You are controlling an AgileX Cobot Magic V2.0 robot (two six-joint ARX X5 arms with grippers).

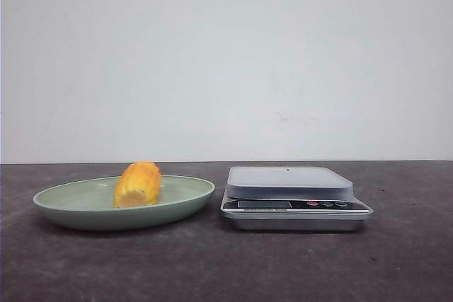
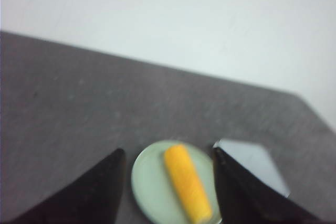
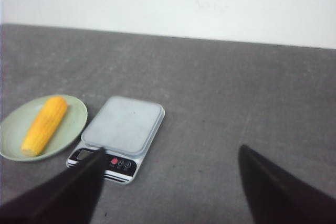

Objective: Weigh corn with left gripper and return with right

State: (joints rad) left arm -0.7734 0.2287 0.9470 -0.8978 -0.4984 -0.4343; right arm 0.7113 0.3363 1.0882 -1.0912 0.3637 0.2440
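- My left gripper (image 2: 168, 192) is up high, back from the plate (image 1: 71, 206), with its fingers (image 2: 97, 192) spread wide and nothing between them. The corn (image 2: 187, 182) sits framed in the gap, but I am not yet lined up to come down on it.
- The corn lies on its side in the green plate, at the left of the table (image 1: 226, 266). It runs lengthwise away from me, so a grip across its narrow width looks sensible.
- The plate rim is low and should not block my fingers.
- Just right of the plate, very near it, stands the scale (image 1: 294, 196), its flat top bare and ready.
- My right gripper (image 3: 173, 187) waits high near the scale, fingers apart and holding nothing, clear of the short path from plate to scale.
- Nothing else stands on the table.
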